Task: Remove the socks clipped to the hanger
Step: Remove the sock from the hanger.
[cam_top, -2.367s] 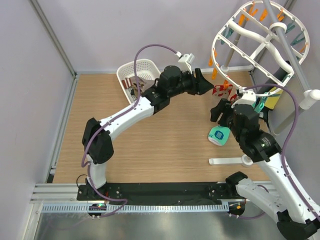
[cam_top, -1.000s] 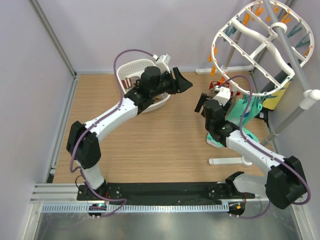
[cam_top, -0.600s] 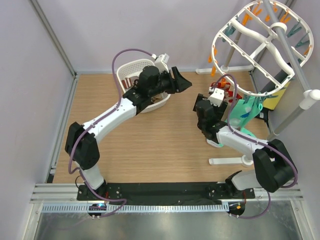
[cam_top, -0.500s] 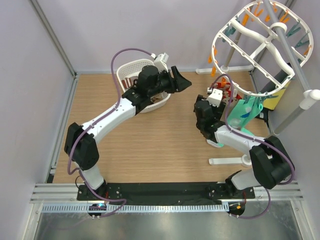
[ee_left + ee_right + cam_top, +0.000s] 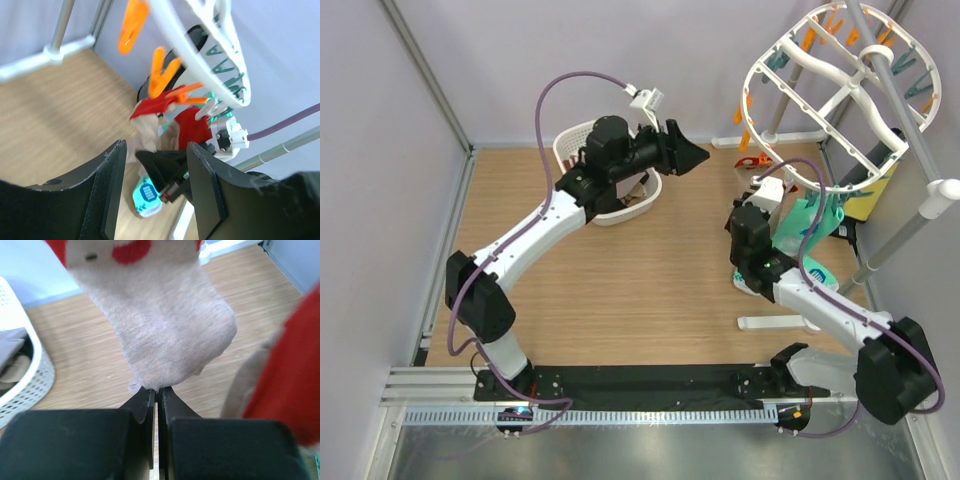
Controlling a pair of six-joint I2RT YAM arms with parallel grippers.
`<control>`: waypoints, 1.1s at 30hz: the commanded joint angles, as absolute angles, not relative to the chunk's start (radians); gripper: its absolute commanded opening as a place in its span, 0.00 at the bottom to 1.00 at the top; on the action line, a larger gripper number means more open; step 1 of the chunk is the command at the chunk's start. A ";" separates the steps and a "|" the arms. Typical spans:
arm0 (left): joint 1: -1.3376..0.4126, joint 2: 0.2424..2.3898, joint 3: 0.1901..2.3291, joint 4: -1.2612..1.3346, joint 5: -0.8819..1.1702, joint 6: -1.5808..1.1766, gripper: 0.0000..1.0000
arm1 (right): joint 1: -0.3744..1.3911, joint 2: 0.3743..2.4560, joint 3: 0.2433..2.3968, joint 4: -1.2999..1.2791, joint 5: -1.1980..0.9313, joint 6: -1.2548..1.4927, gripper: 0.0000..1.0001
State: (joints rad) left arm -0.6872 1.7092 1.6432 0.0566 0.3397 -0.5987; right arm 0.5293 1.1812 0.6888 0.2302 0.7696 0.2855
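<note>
Grip detail: my right jaws clench, it seems, the lower tip of the beige sock hung from the hanger; my left jaws stand released.

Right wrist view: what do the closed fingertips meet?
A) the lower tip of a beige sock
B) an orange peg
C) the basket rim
A: the right gripper is shut on the bottom tip of the hanging beige sock.
</note>
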 commanded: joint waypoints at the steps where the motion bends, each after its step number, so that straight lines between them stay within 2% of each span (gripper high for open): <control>1: -0.713 1.729 1.752 0.088 0.400 -0.453 0.55 | 0.535 1.082 0.658 0.204 0.704 0.294 0.01; 11: -0.827 1.764 1.744 0.144 0.391 -0.203 0.56 | 0.535 0.936 0.598 0.173 0.513 0.325 0.01; 19: -0.825 1.825 1.700 0.333 0.385 -0.150 0.58 | 0.535 0.844 0.566 0.152 0.491 0.357 0.01; 22: -0.822 1.870 1.747 0.328 0.397 -0.092 0.59 | 0.535 0.833 0.568 0.158 0.477 0.364 0.01; 28: -0.790 1.959 1.830 0.374 0.566 -0.092 0.59 | 0.537 0.854 0.563 0.176 0.474 0.373 0.01; 33: -0.778 1.968 1.796 0.468 0.722 -0.091 0.58 | 0.532 0.827 0.554 0.184 0.472 0.370 0.01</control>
